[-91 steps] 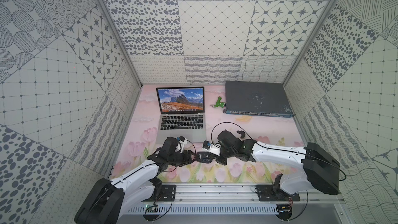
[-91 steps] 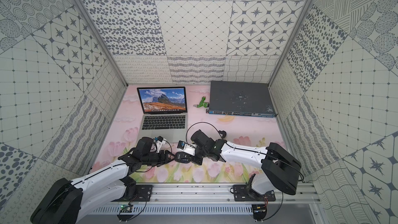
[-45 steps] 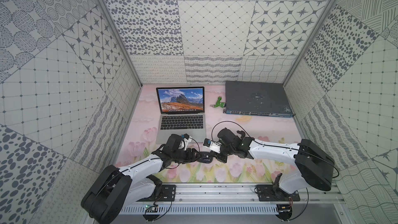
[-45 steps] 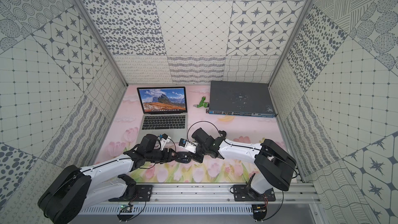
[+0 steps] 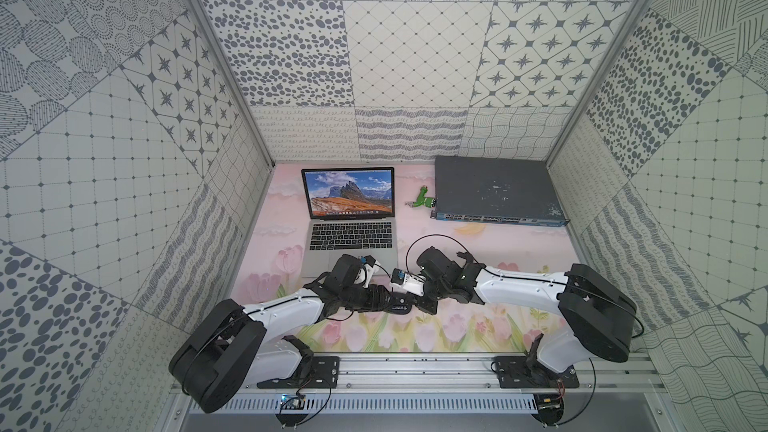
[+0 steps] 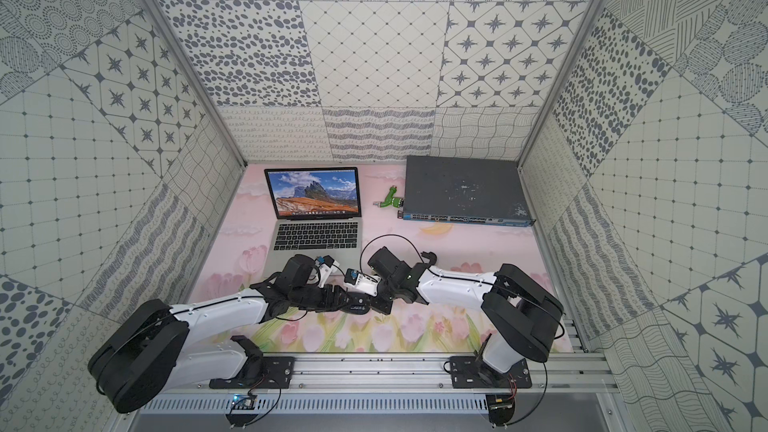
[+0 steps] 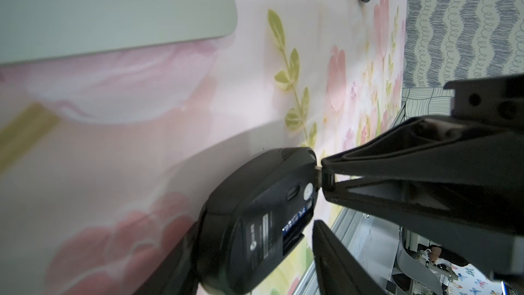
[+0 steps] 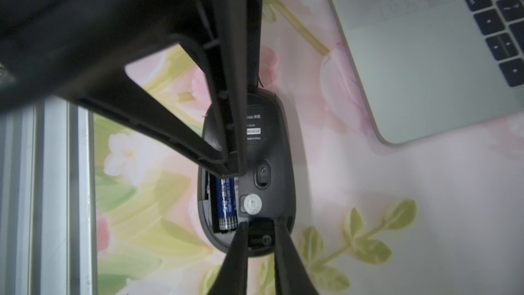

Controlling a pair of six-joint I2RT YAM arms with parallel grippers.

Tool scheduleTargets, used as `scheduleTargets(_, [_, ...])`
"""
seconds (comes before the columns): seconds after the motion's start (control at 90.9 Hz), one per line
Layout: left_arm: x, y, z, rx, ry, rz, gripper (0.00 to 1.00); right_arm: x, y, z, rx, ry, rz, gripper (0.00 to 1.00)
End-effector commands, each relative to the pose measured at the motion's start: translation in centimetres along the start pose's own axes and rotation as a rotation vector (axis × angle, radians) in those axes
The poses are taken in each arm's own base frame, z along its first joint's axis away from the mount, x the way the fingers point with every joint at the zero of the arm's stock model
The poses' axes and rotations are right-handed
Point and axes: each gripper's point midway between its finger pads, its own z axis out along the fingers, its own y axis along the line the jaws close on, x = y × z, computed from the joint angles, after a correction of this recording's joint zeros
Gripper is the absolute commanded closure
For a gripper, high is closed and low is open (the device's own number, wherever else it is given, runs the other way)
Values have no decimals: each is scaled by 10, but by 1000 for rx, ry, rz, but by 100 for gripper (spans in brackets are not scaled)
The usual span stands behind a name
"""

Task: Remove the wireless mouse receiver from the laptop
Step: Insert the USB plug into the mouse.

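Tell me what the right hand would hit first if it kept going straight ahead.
Most likely the black mouse. The right hand, pinching the receiver, points straight at the mouse's end, with its tips right at the edge. The left hand holds the mouse.

Laptop (image 5: 352,238) left of network switch (image 5: 494,191), gadget (image 5: 424,200) between them; before the laptop, the mouse (image 8: 279,143), underside up, receiver (image 7: 319,175) seemingly at its end.

Matt black plastic mouse (image 8: 270,154), matt silver metal laptop (image 8: 425,95), smooth flower-printed mat (image 8: 411,183).
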Motion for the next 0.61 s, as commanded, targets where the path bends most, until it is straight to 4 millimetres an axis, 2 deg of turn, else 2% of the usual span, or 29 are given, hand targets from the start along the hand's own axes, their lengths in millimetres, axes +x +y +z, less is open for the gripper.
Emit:
scheduleTargets(0.0, [13,24,3,-121,40,-8,40,-11,-4,1,6,-19,-16,97])
scheduleTargets(0.594, [18,38,9,-193,69,-29,47,-2,-5,9,-49,38,6,94])
